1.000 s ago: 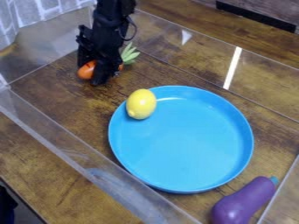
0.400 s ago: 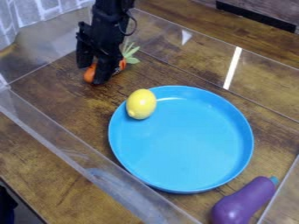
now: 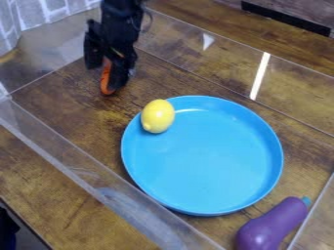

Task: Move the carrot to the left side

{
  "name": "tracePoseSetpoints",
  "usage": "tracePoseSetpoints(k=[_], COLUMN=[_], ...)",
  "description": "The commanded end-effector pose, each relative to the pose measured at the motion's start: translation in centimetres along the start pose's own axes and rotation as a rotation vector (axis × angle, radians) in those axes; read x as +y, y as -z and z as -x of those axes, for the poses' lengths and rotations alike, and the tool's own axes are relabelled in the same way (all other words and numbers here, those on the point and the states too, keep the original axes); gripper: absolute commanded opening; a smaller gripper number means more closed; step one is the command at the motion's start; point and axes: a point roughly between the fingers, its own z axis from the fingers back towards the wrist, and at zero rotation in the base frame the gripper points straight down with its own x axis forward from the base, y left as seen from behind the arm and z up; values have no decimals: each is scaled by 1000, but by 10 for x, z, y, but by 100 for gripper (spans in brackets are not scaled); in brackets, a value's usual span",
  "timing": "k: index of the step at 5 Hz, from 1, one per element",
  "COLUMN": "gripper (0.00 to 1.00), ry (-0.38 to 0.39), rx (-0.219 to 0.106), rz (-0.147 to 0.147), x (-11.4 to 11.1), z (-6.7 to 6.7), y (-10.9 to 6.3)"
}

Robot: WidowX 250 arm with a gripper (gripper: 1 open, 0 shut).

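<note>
On my screen the carrot (image 3: 107, 80) lay on the table (image 3: 59, 90) between ten and eleven o'clock, partly hidden under the end effector (image 3: 112, 68). The fingers stood apart around it, and I read that as released, with nothing gripped, though the dark fingers blurred into one another and I could not tell whether one touched it.

I judged the carrot to be a light toy, stiff through the body and unlikely to crush, perhaps a little slippery if its skin was smooth plastic. If it had needed another grip, I would have closed across the thick middle, square to its length; a pinch near the taper could have let it squirt out or swivel.

The plate (image 3: 202, 174), blue and wide, ran from the centre toward five o'clock, well apart from the carrot. The lemon (image 3: 158, 115) sat at the plate's eleven o'clock edge, the nearest loose thing and one I could have rolled with a low sweep. The eggplant (image 3: 271, 227) lay out at five, no bother. The clear wall (image 3: 98, 190) toward eight was what I would have minded on any further push that way.
</note>
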Motion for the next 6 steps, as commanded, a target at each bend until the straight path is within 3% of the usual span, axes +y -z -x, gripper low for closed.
tracePoseSetpoints(k=[1,2,3,6], gripper=[100,100,100,100], ry=[-75,-79,-70,-46], rx=[-110,-143,-166,-195], rz=[-24,-34,-42,-45], x=[32,53,56,61], z=[20,35,29,10], y=[-45,-51,-49,-40])
